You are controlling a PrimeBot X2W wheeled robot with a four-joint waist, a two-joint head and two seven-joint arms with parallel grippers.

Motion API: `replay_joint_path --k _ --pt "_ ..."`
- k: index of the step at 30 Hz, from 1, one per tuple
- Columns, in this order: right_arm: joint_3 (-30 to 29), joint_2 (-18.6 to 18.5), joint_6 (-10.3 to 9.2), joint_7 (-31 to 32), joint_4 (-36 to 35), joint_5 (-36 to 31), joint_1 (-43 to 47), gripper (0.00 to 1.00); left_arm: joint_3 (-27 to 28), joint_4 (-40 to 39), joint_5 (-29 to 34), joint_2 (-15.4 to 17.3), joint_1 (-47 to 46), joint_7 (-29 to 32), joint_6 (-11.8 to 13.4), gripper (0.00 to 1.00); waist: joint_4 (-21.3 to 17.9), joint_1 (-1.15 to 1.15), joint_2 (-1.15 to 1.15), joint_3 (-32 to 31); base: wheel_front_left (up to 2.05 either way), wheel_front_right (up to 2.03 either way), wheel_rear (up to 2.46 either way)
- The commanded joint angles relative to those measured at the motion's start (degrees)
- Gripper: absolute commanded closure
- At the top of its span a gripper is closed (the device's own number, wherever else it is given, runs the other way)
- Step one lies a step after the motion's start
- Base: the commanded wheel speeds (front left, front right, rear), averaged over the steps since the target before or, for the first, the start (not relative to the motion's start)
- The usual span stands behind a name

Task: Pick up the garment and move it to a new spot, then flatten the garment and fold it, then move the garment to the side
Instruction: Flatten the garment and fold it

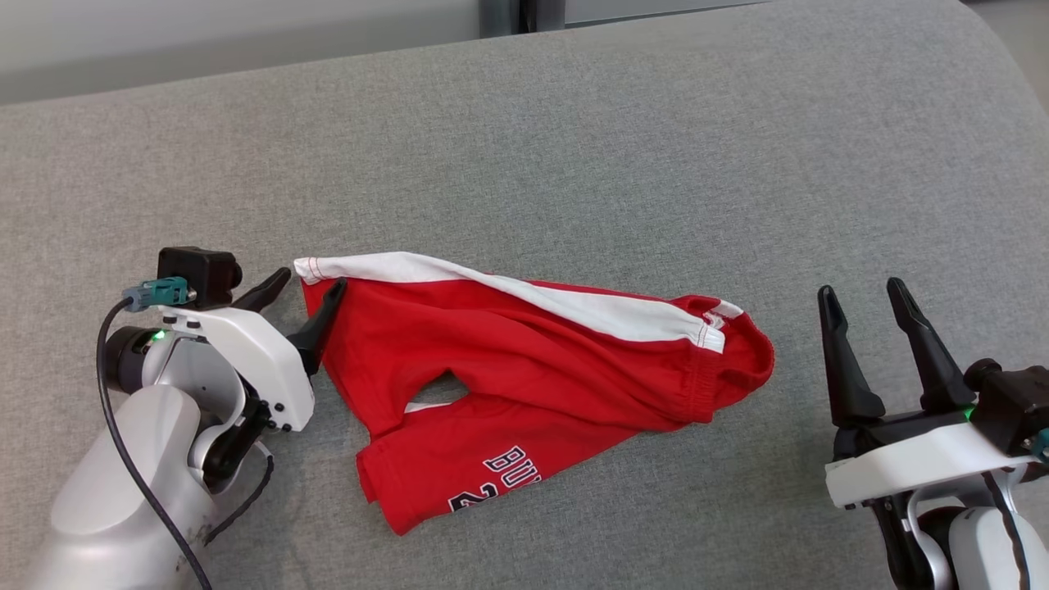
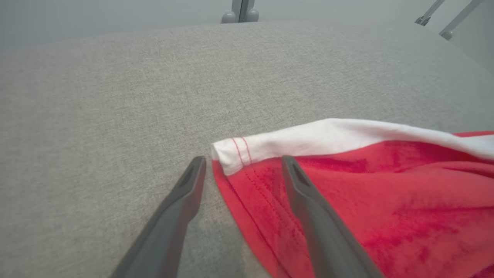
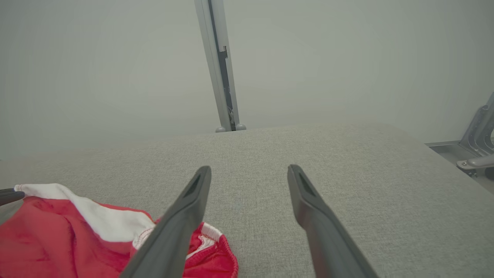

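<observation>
The garment (image 1: 524, 385) is a pair of red shorts with a white side stripe and dark lettering, lying crumpled on the grey cushion (image 1: 574, 164). My left gripper (image 1: 307, 287) is open at the garment's left corner, one finger over the red cloth and the other over bare cushion. In the left wrist view that gripper (image 2: 243, 161) straddles the white-and-red hem corner of the garment (image 2: 386, 200). My right gripper (image 1: 860, 297) stands open to the right of the garment, apart from it. In the right wrist view the right gripper (image 3: 249, 172) holds nothing, with the garment (image 3: 69, 235) at lower left.
The cushion's far edge runs along the top, with a pale wall and a grey upright post (image 3: 220, 65) behind it. Metal brackets (image 3: 476, 150) stand off the cushion's right side. Bare cushion lies beyond and to the right of the garment.
</observation>
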State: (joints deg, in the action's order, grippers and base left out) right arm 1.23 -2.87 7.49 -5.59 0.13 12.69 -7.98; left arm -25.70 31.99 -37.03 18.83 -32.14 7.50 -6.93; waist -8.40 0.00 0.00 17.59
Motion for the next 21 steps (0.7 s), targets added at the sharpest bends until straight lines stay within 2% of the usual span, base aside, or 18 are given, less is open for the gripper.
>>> replay_joint_path --k 1,3,4,12,21 --pt "0.23 -0.13 0.01 -0.28 0.15 0.56 -0.86 0.00 -0.37 1.13 -0.76 0.13 -1.52 -0.34 -0.33 0.09 -0.10 0.00 0.00 0.18 0.00 0.00 0.00" --pt "0.42 -0.14 0.01 -0.20 0.31 0.60 -1.02 0.00 -1.08 1.98 -1.33 0.28 -2.07 -0.83 -0.54 0.79 -0.20 0.00 0.00 0.32 0.00 0.00 0.00" --pt "0.61 -0.14 0.01 -0.06 0.42 0.68 -1.04 0.00 -1.51 2.25 -1.84 0.36 -2.43 -1.30 -0.51 1.00 -0.24 0.00 0.00 0.40 0.00 0.00 0.00" --pt "2.62 -0.95 0.01 1.93 1.32 2.11 -0.49 0.00 -5.81 2.58 -4.27 1.70 -3.84 -4.78 -0.53 1.00 0.15 0.00 0.00 0.39 0.00 0.00 0.00" --pt "11.46 -4.12 0.01 7.72 3.33 7.18 -0.47 0.00 -9.23 3.71 -6.08 2.06 -4.34 -6.76 -0.55 1.00 1.72 0.00 0.00 0.05 0.00 0.00 0.00"
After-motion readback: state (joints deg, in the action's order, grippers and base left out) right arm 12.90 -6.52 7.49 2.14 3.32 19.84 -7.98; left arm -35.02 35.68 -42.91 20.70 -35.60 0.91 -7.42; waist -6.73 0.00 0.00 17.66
